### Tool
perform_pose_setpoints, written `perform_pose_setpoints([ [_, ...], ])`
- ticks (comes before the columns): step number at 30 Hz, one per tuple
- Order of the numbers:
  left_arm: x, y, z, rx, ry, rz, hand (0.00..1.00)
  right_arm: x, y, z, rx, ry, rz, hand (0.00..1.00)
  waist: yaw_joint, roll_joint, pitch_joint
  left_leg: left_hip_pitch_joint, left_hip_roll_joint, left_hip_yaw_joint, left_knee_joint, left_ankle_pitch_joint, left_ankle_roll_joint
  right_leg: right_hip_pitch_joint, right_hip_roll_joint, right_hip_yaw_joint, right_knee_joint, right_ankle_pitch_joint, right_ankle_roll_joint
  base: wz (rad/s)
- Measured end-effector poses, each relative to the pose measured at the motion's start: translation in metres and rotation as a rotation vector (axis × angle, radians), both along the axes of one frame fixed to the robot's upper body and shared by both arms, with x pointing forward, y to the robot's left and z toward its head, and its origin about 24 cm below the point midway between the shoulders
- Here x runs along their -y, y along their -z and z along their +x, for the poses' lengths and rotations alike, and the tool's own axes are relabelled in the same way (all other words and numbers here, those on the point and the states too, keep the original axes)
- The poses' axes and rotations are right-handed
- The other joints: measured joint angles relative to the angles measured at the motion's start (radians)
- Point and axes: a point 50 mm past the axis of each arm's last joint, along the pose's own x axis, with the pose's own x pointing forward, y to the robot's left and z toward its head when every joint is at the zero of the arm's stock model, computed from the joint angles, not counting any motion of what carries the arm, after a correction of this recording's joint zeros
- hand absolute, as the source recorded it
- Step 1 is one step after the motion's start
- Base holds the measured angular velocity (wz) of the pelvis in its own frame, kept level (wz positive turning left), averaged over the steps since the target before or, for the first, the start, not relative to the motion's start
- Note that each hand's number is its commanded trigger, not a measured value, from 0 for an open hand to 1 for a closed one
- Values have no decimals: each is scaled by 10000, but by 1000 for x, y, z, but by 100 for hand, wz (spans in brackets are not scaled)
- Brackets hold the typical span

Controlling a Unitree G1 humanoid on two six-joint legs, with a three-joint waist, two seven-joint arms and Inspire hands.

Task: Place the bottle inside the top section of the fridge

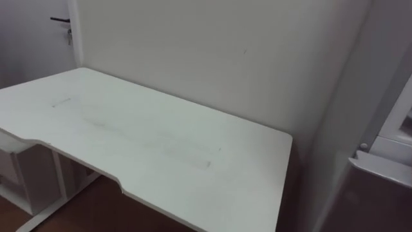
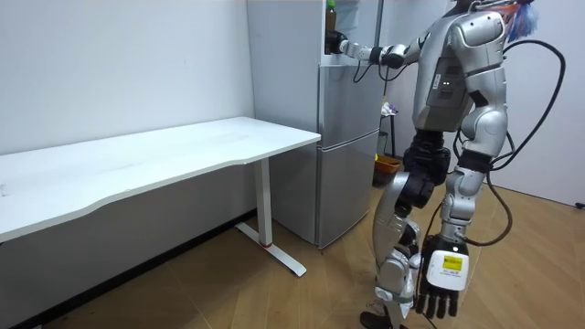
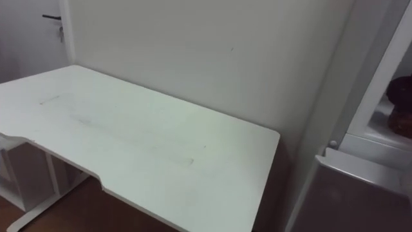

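A green bottle [image 2: 330, 15] stands upright in the open upper fridge compartment [image 2: 352, 32], at the top of the room view. My right arm reaches out to it from the room view's right, and my right hand [image 2: 341, 44] is just below and against the bottle's lower part. In the right eye view a dark part of that hand [image 3: 402, 106] shows inside the compartment at the far right edge. My left hand [image 2: 439, 294] hangs open beside my leg, holding nothing. I stand on the wooden floor in front of the fridge.
The grey lower fridge door [image 2: 347, 155] is closed. A long white table [image 1: 154, 142] stands against the wall left of the fridge, its near corner [image 1: 283, 138] close to the fridge side. A yellow-and-dark object [image 2: 388, 166] lies on the floor just right of the fridge.
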Motion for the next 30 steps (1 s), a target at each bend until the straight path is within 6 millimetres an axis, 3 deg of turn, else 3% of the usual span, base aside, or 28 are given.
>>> perform_pose_setpoints([
  [6,2,0,3,224,134,-91,0,2,-4,-1,202,285,-77,0,45,33,14,-130,-10,2,16,5,-5,-118,-12,-32,28,-2,-2,0],
  [21,0,-2,-33,-719,-446,-272,0,2,-6,2,-246,-440,-553,0,125,172,74,154,1,8,-100,17,-19,62,-2,75,24,-24,-5,0],
  [30,-4,-4,-22,-155,-472,-90,0,1,1,3,-714,-771,-532,0,102,-42,58,467,9,88,-341,52,-63,251,60,309,36,-65,-12,-2],
])
